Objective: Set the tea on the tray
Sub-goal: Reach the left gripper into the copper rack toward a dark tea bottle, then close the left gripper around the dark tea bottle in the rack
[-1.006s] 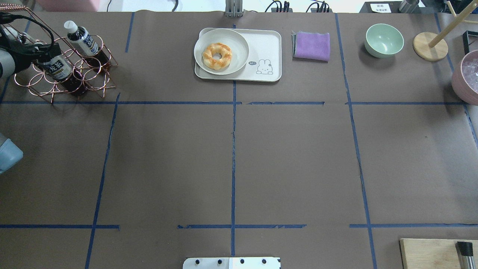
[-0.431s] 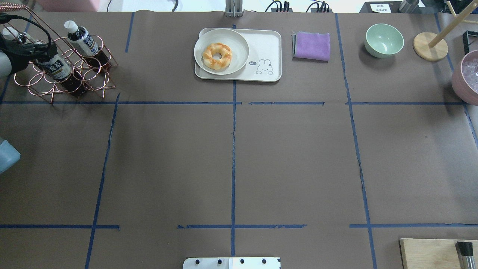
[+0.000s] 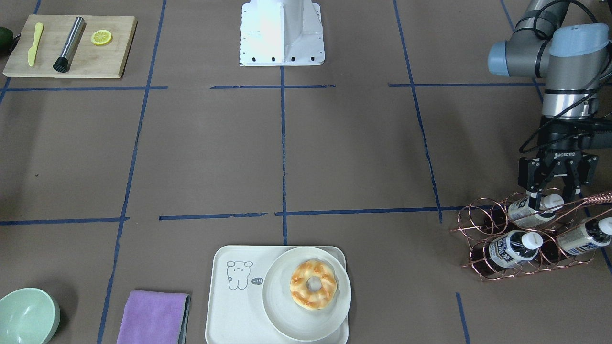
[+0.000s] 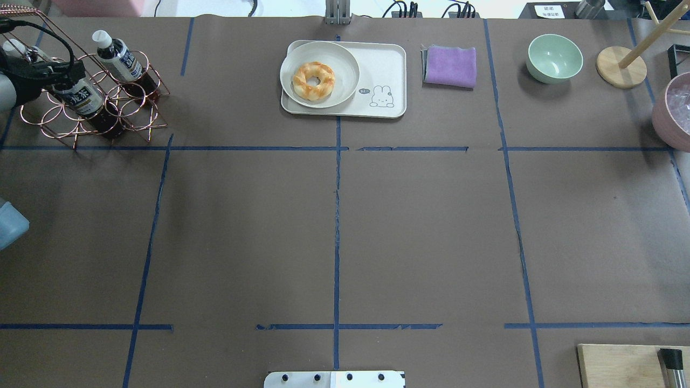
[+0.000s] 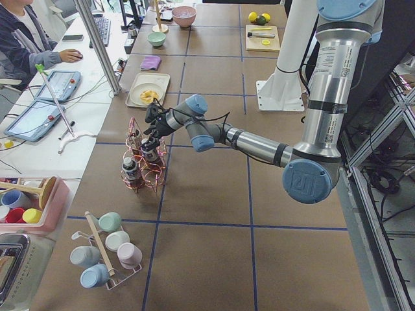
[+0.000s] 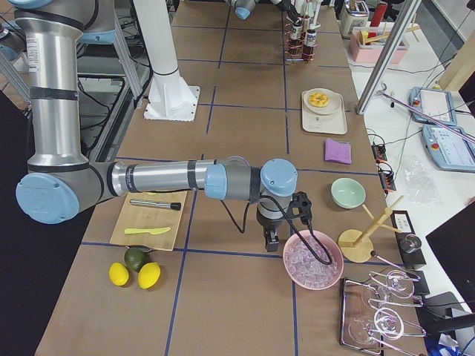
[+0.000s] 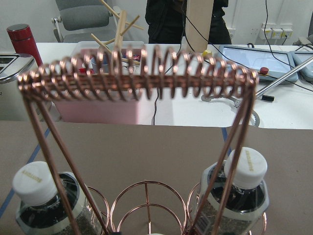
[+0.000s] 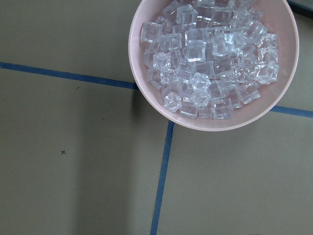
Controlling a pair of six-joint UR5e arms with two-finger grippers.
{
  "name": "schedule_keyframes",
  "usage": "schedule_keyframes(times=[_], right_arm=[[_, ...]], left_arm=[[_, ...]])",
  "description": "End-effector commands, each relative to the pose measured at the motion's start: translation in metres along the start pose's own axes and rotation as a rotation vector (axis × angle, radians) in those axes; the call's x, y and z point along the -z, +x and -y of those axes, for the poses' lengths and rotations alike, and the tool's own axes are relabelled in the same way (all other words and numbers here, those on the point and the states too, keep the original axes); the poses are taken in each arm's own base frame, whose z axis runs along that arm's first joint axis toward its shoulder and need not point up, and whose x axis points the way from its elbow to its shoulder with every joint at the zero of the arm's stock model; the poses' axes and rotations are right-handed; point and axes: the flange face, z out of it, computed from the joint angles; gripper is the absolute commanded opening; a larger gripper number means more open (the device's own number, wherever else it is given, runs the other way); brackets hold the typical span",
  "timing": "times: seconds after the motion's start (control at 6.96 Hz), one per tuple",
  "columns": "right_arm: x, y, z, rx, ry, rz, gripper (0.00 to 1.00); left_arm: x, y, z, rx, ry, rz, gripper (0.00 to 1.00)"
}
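Observation:
Three tea bottles lie in a copper wire rack [image 3: 471, 217]: one [image 3: 526, 211] at the top, one [image 3: 508, 248] lower left, one [image 3: 579, 240] lower right. My left gripper [image 3: 552, 195] points down over the top bottle and is open, with a finger on each side of its white cap. The overhead view shows the left gripper [image 4: 60, 71] over the rack [image 4: 135, 113]. The left wrist view shows two bottles [image 7: 41, 196] [image 7: 242, 188] under the rack's handle. The cream tray [image 3: 229, 315] [image 4: 385, 67] holds a round plate [image 3: 287, 317] with a doughnut. My right gripper [image 6: 269, 241] is beside the ice bowl; it is open.
A pink bowl of ice [image 8: 215, 58] [image 4: 674, 110] sits at the table's right end. A purple cloth [image 4: 450, 66], a green bowl [image 4: 554, 57] and a wooden stand [image 4: 621, 67] lie along the far edge. A wooden board [image 3: 69, 45] holds a knife, a muddler and a lemon slice.
My left gripper has shifted a little toward the table's left end over the rack. The bottles, tray and right arm have not moved.

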Motion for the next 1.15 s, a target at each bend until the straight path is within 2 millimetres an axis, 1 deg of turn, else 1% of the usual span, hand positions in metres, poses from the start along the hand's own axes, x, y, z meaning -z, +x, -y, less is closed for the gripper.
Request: schedule_keyframes(times=[0.0,0.43,0.57,0.72,0.86,1.01], right_arm=[[-0.0004,0.0003,-0.0005,0.0,-0.001,0.0,1.0],[-0.0004,0.0003,-0.0005,-0.001,-0.001,0.0,1.0],[-0.0004,0.0003,-0.0005,-0.001,-0.001,0.0,1.0],[-0.0004,0.0003,-0.0005,-0.001,-0.001,0.0,1.0],[-0.0004,0.0003,-0.0005,-0.001,-0.001,0.0,1.0],[-0.0004,0.0003,-0.0005,-0.001,-0.001,0.0,1.0]], left_arm=[[0.0024,-0.0063,-0.0047,0.0,-0.02,-0.015,0.71],[0.0067,-0.0134,-0.0088,-0.056,-0.025,-0.017,0.69],[0.0067,-0.0143,-0.0093,-0.056,-0.026,-0.016,0.67],[0.0062,-0.0147,-0.0097,-0.056,-0.027,-0.014,0.6],[0.0056,-0.0146,-0.0093,-0.054,-0.024,-0.013,0.57],[0.0049,-0.0129,-0.008,-0.051,-0.022,-0.013,0.57]])
